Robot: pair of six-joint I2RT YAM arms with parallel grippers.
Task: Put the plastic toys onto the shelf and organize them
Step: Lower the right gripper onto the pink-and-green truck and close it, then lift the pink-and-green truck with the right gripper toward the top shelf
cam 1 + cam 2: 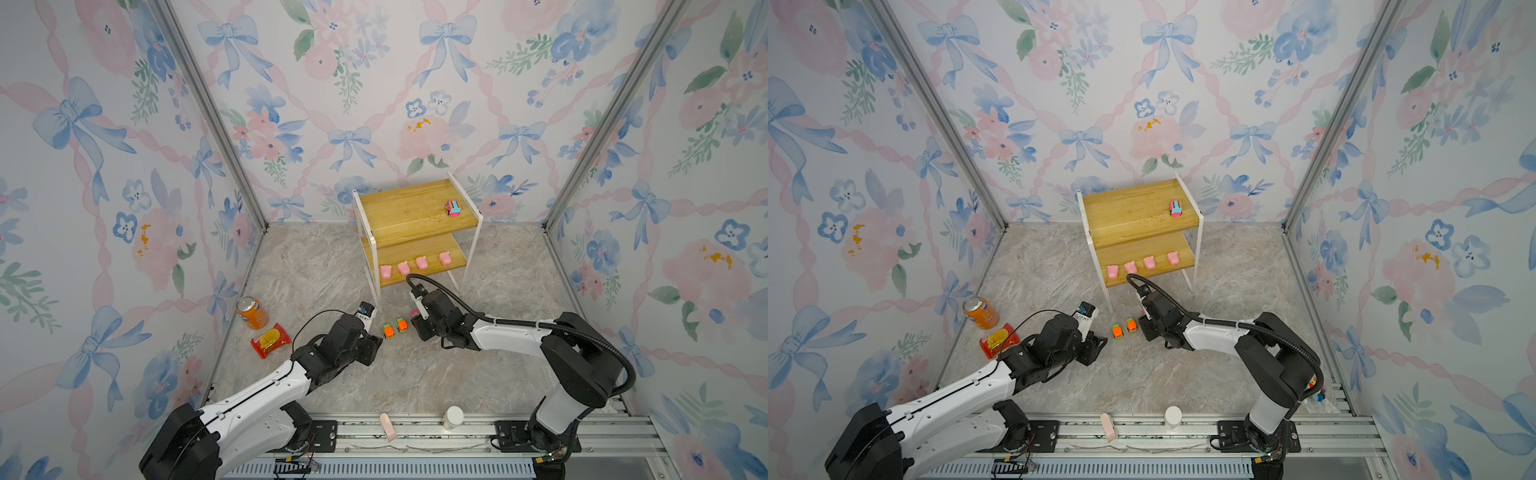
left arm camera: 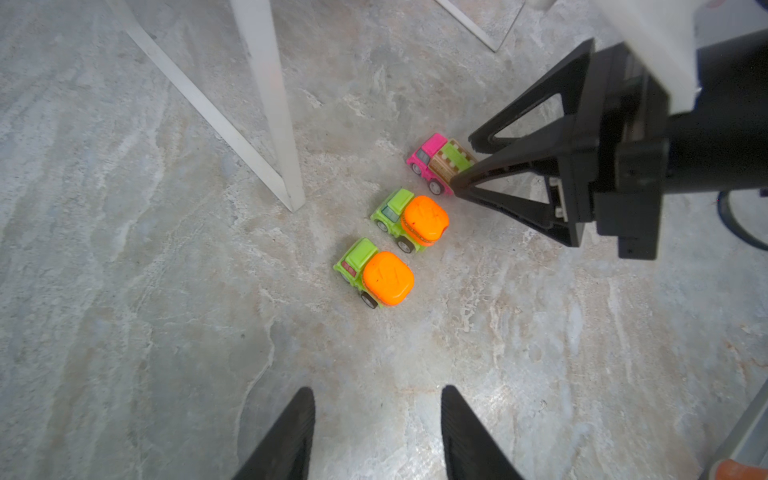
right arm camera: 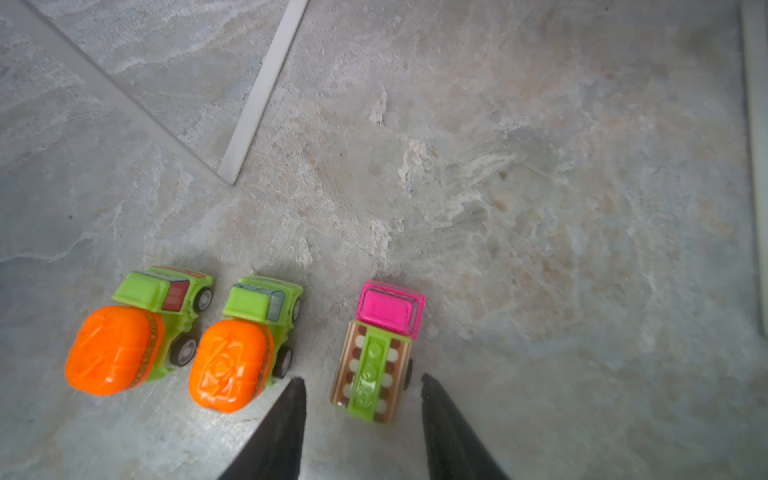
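Note:
The shelf [image 1: 409,208] stands at the back of the floor, with a pink car [image 1: 453,208] on its top board. Several pink pigs [image 1: 403,268] line the front of the lower board. On the floor in front lie two orange-and-green cars [image 1: 388,331] [image 1: 401,324] and a second pink car [image 3: 380,349], side by side. My right gripper [image 3: 361,378] is open, one finger on each side of this pink car's rear with gaps showing. My left gripper [image 2: 377,390] is open and empty, a short way back from the nearer orange car [image 2: 376,272].
The shelf's white front leg [image 2: 270,104] stands just beside the row of cars. An orange soda can [image 1: 251,312] and a red snack bag [image 1: 270,340] lie at the left. A white bottle [image 1: 453,417] and a small pink block [image 1: 387,427] sit by the front rail.

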